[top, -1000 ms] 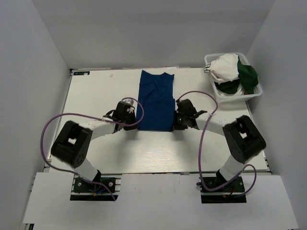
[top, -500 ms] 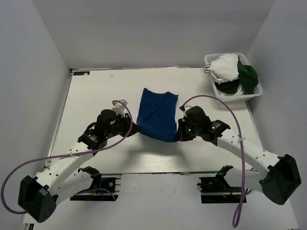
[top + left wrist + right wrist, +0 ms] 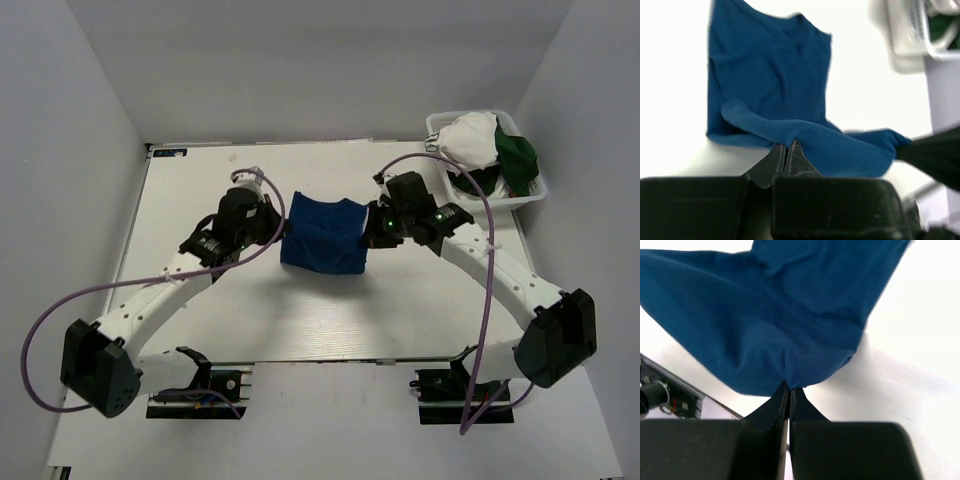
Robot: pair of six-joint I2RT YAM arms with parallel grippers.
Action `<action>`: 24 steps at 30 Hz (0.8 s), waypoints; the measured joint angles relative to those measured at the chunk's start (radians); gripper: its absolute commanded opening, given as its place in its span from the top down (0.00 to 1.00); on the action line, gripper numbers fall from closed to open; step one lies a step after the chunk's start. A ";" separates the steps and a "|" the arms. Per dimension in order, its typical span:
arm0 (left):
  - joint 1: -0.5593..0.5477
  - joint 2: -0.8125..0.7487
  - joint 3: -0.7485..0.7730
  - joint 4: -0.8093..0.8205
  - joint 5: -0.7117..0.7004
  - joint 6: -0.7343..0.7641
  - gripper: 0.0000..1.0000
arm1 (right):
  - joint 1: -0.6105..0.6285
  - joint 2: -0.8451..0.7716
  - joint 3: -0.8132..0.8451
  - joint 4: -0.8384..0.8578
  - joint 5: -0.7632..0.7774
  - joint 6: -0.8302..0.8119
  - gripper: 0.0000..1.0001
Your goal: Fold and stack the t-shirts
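The royal blue t-shirt (image 3: pixel 322 238) lies mid-frame on the tabletop (image 3: pixel 200 190) with its near hem lifted. The left gripper (image 3: pixel 279 232) is clenched on one hem corner and the right gripper (image 3: pixel 369 230) on the other. The fold likely goes best if both carry the hem level and taut toward the collar, then lay it edge on edge. A white tee (image 3: pixel 470 138) and a dark green tee (image 3: pixel 518 158) sit in the basket (image 3: pixel 436 122), upper right.

You have bright, even light from above; the table (image 3: pixel 320 320) burns out to pure white in both wrist pics. Soft shadow lies under the blue tee (image 3: pixel 770 75) just beyond the left fingers (image 3: pixel 771 162). Basket (image 3: pixel 900 40), far right of them, is blurred, w/o detail.
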 measured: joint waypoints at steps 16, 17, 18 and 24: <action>0.069 0.502 0.387 0.029 -0.152 0.018 1.00 | -0.219 0.289 0.175 0.080 -0.147 -0.058 1.00; 0.077 0.544 0.412 0.032 -0.144 0.021 1.00 | -0.230 0.316 0.190 0.092 -0.154 -0.064 1.00; 0.084 0.584 0.438 0.038 -0.140 0.025 1.00 | -0.241 0.344 0.206 0.108 -0.161 -0.071 1.00; 0.124 0.814 0.613 0.055 -0.129 0.033 1.00 | -0.291 0.571 0.396 0.169 -0.180 -0.119 1.00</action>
